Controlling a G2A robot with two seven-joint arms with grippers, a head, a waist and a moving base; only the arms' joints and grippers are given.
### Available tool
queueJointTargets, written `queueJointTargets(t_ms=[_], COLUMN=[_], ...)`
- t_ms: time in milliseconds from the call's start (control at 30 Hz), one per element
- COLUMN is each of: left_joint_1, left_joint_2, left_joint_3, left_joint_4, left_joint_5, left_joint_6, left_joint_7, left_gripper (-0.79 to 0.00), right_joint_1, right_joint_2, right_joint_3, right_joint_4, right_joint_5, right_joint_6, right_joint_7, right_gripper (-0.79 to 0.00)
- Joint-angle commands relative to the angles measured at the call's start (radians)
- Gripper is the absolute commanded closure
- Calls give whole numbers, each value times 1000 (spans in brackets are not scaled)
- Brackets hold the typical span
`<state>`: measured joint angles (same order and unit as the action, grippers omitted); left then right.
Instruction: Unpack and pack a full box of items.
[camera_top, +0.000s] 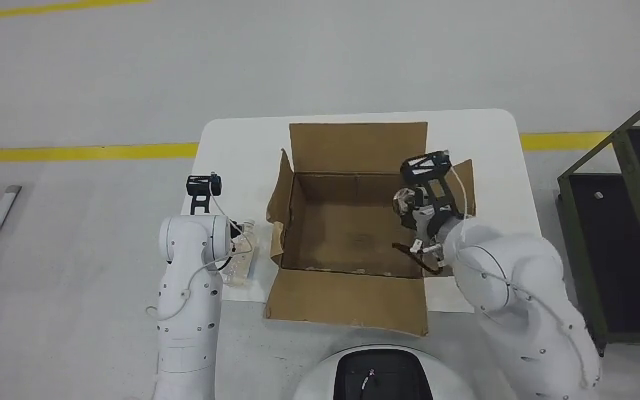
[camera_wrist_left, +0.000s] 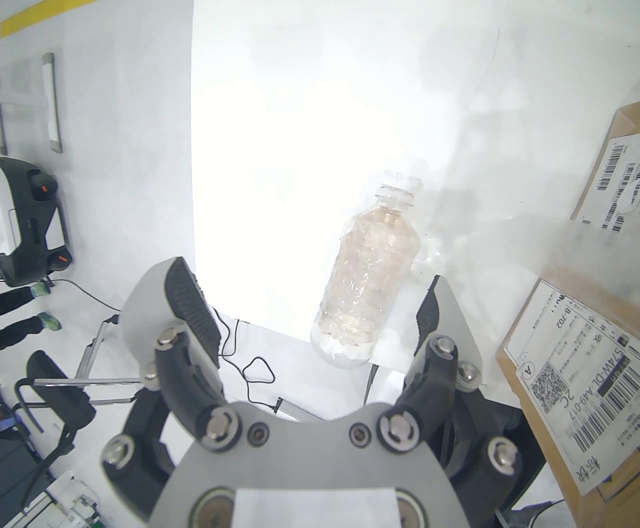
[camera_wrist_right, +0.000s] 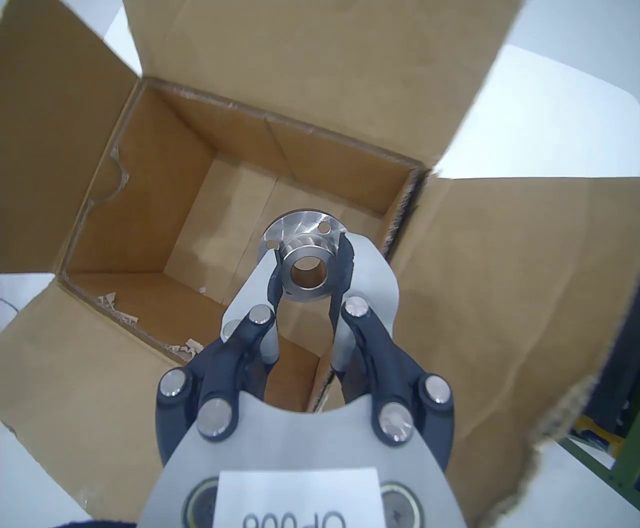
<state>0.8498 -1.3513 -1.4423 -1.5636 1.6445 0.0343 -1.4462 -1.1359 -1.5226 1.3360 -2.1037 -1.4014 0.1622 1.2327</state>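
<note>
An open cardboard box (camera_top: 350, 235) stands mid-table with its four flaps spread, and its floor (camera_wrist_right: 240, 200) is bare. My right gripper (camera_wrist_right: 307, 267) hangs over the box's right side, shut on a shiny metal flange (camera_wrist_right: 302, 250) with a round bore and bolt holes; in the top view that gripper (camera_top: 415, 215) is inside the right wall. A clear plastic bottle (camera_wrist_left: 365, 290) lies on the white table left of the box. My left gripper (camera_wrist_left: 320, 300) is open just above the bottle's base, one finger on each side without touching. In the top view the bottle (camera_top: 243, 255) lies beside the left arm.
The white table (camera_top: 240, 150) has bare room behind and left of the box. A labelled box flap (camera_wrist_left: 575, 360) lies close to the left gripper. The bottle's base reaches the table's near edge. A dark green rack (camera_top: 600, 230) stands beyond the table's right end.
</note>
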Motion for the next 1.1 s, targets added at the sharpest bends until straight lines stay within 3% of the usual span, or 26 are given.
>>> queueJointTargets(t_ms=[0, 233, 433, 733, 1067], left_joint_1=[0, 0, 0, 0, 0], left_joint_2=[0, 0, 0, 0, 0], left_joint_3=[0, 0, 0, 0, 0], left_joint_4=[0, 0, 0, 0, 0], left_joint_5=[0, 0, 0, 0, 0], left_joint_6=[0, 0, 0, 0, 0], left_joint_7=[0, 0, 0, 0, 0], left_gripper=[-785, -785, -785, -785, -785], right_joint_1=[0, -12, -96, -261, -289], right_joint_2=[5, 29, 46, 56, 59], right_joint_3=[84, 382, 539, 492, 439], right_joint_4=[-46, -139, -127, -97, -82], right_joint_5=[24, 31, 17, -63, -110], right_joint_6=[7, -12, -56, -152, -181], right_joint_7=[-13, -1, 53, 64, 57], right_gripper=[0, 0, 0, 0, 0])
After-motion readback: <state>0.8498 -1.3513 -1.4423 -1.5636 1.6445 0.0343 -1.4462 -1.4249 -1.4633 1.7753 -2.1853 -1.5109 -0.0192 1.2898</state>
